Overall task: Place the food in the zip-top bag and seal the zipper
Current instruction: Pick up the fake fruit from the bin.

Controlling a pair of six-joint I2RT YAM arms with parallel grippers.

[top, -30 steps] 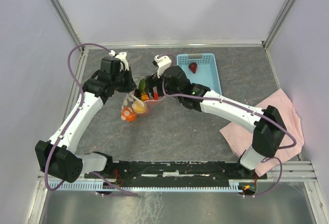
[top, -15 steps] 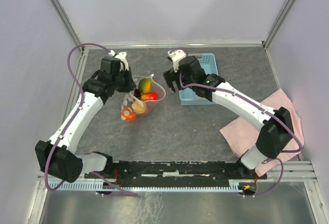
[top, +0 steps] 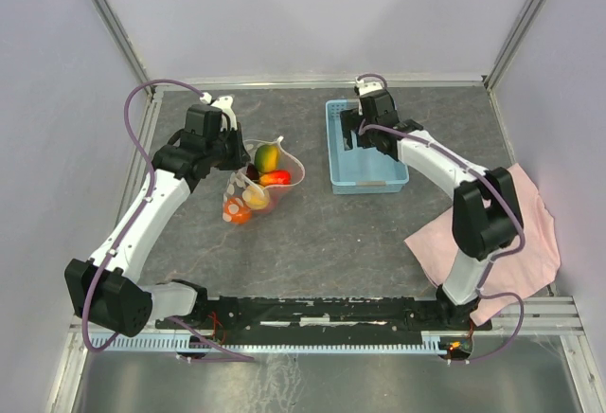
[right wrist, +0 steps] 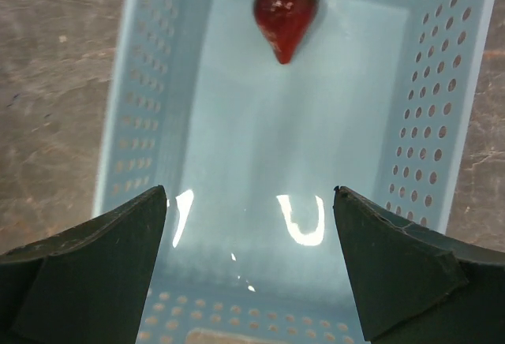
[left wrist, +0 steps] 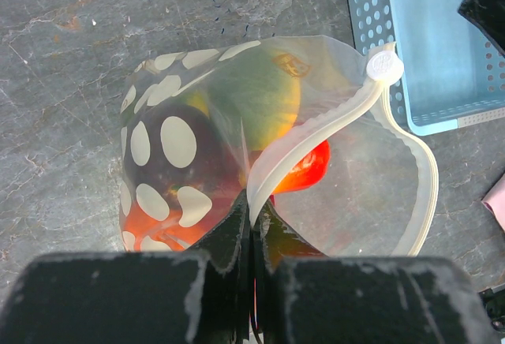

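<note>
The zip-top bag (top: 258, 184), clear with white dots, lies at the left of the table with its mouth open toward the right. My left gripper (top: 239, 154) is shut on the bag's zipper strip (left wrist: 316, 135) near one end, fingertips (left wrist: 252, 211) pinching it. Food shows inside the bag: a green-yellow fruit (left wrist: 256, 99), a red piece (left wrist: 306, 172), a dark purple piece (left wrist: 185, 166) and an orange piece (left wrist: 140, 219). My right gripper (top: 357, 136) is open and empty over the light blue basket (top: 369, 184). In the right wrist view (right wrist: 250, 194) a red strawberry-like piece (right wrist: 284, 11) lies at the basket's far end.
The basket (right wrist: 442, 107) holds only that red piece. A pink cloth (top: 530, 233) lies at the right edge of the table, under the right arm. Metal frame posts and pale walls close in the back and sides.
My right gripper has moved from the bag's mouth to the right and back, over the basket, and is empty. The green-yellow fruit now lies uncovered in the bag. The left arm has not moved.
</note>
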